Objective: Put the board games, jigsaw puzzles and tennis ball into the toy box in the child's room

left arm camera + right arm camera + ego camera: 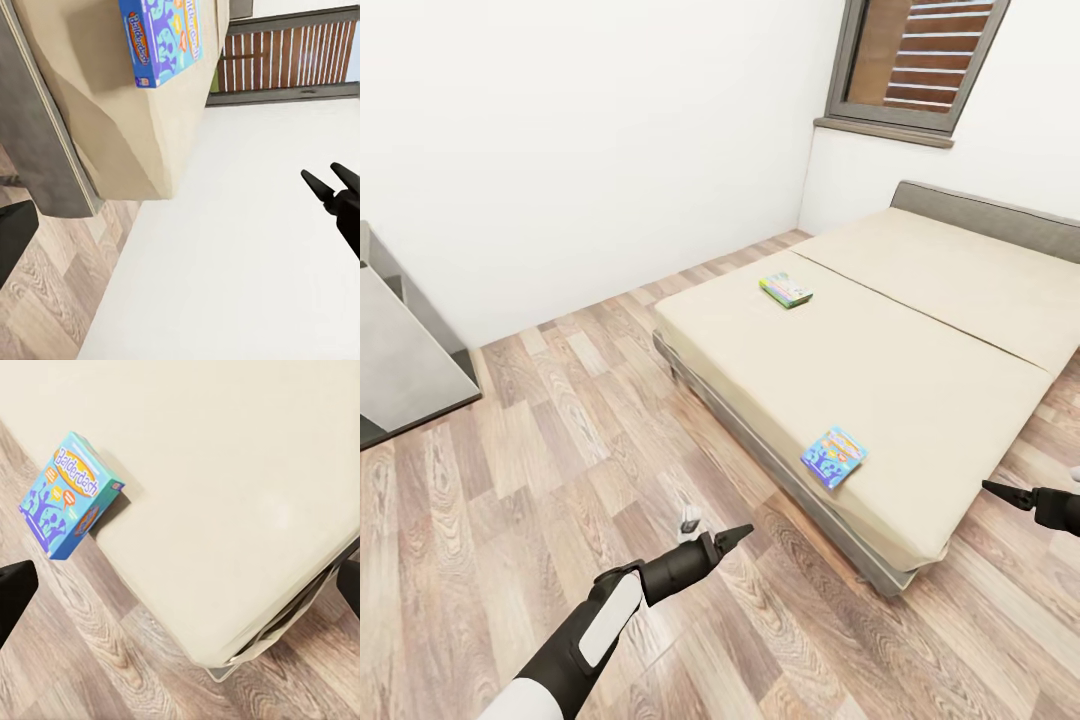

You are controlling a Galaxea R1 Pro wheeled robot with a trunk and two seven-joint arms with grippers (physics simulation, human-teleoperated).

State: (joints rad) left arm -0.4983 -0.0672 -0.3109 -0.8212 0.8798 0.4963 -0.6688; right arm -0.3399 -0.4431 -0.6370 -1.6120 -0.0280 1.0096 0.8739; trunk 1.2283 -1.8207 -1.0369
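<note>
Two board games lie on the beige bed [920, 340]. The blue Balderdash box [834, 456] [161, 37] [69, 495] sits right at the bed's near edge. A green-edged box [786, 290] lies farther back, near the seam across the bed. My left gripper [738, 536] hangs open over the floor, short of the bed and left of the blue box. My right gripper [1000, 490] [328, 180] is open to the right of that box, past the bed's corner; its fingers [15, 589] frame the box and mattress edge. The toy box, jigsaw puzzles and tennis ball are out of view.
A low dark grey side table [405, 350] stands at the far left against the white wall. Wood-plank floor [560, 470] stretches between it and the bed. The grey headboard [990, 215] and a shuttered window [920, 60] are at the back right.
</note>
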